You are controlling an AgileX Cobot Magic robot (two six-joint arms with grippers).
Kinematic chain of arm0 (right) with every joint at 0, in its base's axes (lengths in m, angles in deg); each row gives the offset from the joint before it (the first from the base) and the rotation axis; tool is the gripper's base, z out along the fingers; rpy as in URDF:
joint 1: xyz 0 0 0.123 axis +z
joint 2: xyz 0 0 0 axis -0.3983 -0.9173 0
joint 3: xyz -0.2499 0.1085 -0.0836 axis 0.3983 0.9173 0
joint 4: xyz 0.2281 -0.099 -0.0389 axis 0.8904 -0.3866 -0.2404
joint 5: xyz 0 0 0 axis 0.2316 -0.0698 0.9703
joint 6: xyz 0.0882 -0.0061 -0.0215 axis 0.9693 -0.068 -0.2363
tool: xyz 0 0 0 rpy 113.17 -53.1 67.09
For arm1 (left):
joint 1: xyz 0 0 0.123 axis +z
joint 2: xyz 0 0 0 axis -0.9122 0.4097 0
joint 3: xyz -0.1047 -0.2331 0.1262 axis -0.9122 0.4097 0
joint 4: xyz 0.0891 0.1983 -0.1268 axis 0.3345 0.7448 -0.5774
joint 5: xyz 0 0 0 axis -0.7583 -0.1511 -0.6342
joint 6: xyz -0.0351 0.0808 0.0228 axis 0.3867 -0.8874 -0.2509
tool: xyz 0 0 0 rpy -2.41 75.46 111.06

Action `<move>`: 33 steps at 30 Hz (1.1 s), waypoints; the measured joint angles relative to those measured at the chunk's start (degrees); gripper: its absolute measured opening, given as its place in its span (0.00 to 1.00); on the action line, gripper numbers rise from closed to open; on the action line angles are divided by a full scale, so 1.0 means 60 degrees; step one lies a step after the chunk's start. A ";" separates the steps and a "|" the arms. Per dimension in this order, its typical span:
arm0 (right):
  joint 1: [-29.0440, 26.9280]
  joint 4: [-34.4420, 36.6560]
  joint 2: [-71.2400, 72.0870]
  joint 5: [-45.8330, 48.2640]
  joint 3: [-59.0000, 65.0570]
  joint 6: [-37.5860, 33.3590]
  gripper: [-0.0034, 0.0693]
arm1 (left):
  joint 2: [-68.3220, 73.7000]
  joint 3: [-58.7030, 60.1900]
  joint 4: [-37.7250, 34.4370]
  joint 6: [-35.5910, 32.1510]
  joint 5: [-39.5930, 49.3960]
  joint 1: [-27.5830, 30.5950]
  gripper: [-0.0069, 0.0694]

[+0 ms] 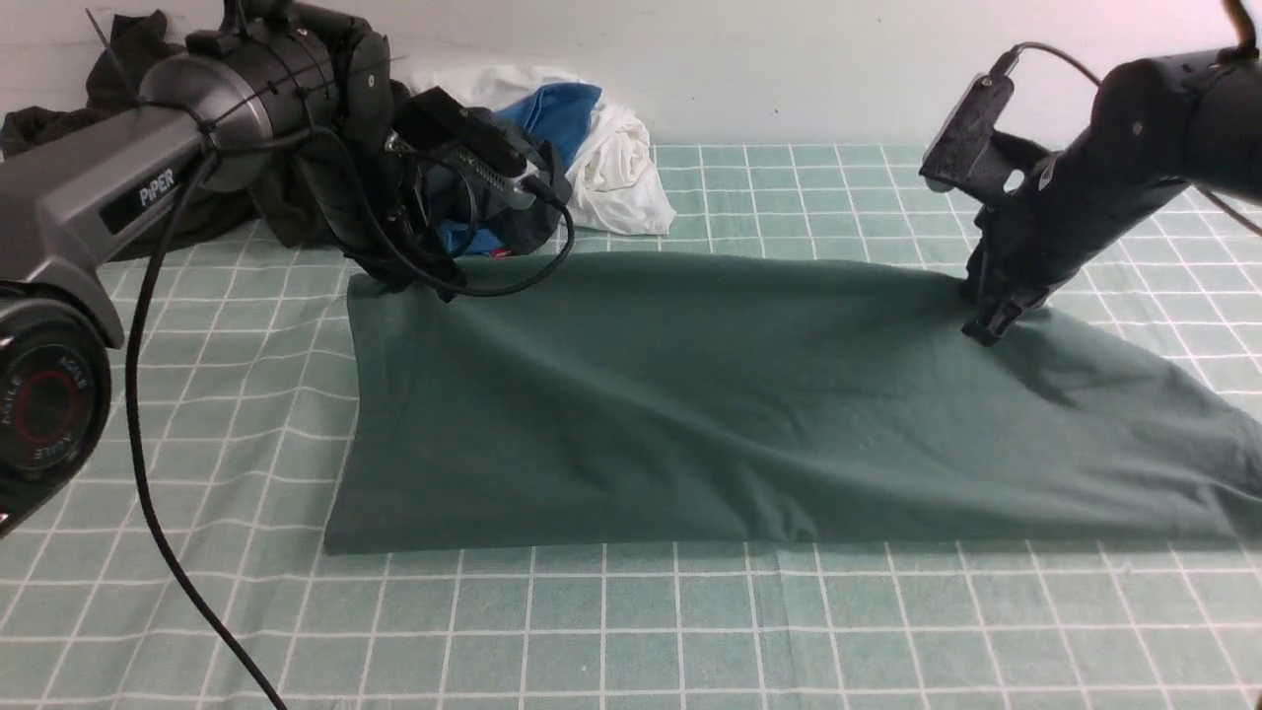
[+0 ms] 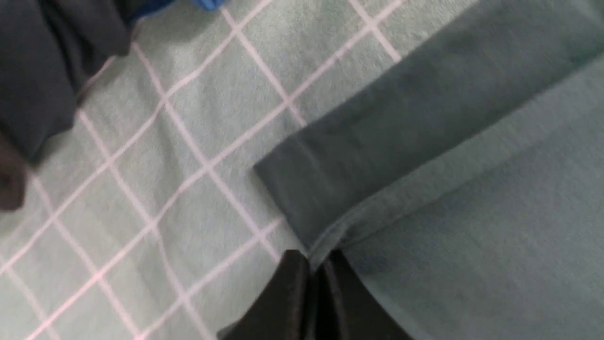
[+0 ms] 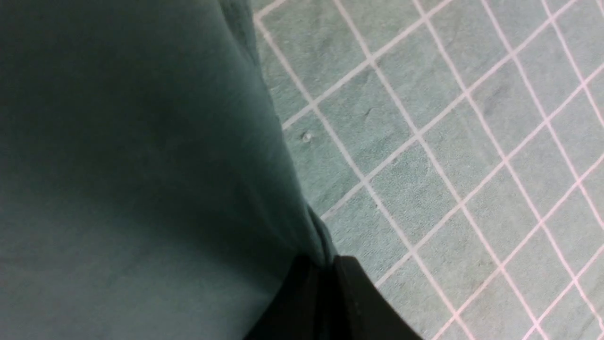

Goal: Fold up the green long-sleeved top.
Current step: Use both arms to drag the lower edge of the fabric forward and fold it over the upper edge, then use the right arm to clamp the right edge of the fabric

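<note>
The green long-sleeved top point(image 1: 749, 404) lies in front of you as a wide, folded band across the middle of the pale mint grid cloth point(image 1: 631, 631). Its near edge runs straight, and its right end slopes off towards the edge of the front view.

Your left arm point(image 1: 118, 197) reaches in over the top's far left corner. Your right arm point(image 1: 1114, 168) comes down onto the far edge near the right end, where the fabric rises a little towards it.

Behind the top, against the wall, sits a heap of other clothes: a dark garment point(image 1: 128, 59), a white garment point(image 1: 621, 168) and a blue garment point(image 1: 557, 108), all apart from the top.

Your left gripper point(image 2: 317, 264) has its jaws pressed together on the hem at that corner, with a darker layer of the same fabric lying just beside the pinch. Your right gripper point(image 3: 325, 264) is likewise closed tight, pinching the top's edge where it meets the bare grid cloth.
</note>
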 joint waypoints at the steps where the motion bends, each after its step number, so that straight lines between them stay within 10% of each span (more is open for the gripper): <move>1: -0.0037 0.0010 -0.0071 -0.0128 0.0000 0.0064 0.06 | 0.0112 -0.0011 0.0001 0.0000 -0.0116 0.0000 0.10; 11: -0.0227 -0.0112 -0.1080 -0.1669 0.0000 0.1628 0.19 | 0.0896 -0.0032 0.0051 0.0232 -0.1532 0.0000 0.14; 23: -0.0430 -0.1171 0.0592 -0.0229 0.0000 0.5171 0.61 | -0.0174 -0.1363 -0.0237 0.2082 0.1141 -0.0015 0.58; 33: -0.0569 -0.0139 0.1117 0.1883 0.0773 0.5555 0.60 | -0.0780 0.0002 -0.1086 0.1855 0.2762 -0.0536 0.27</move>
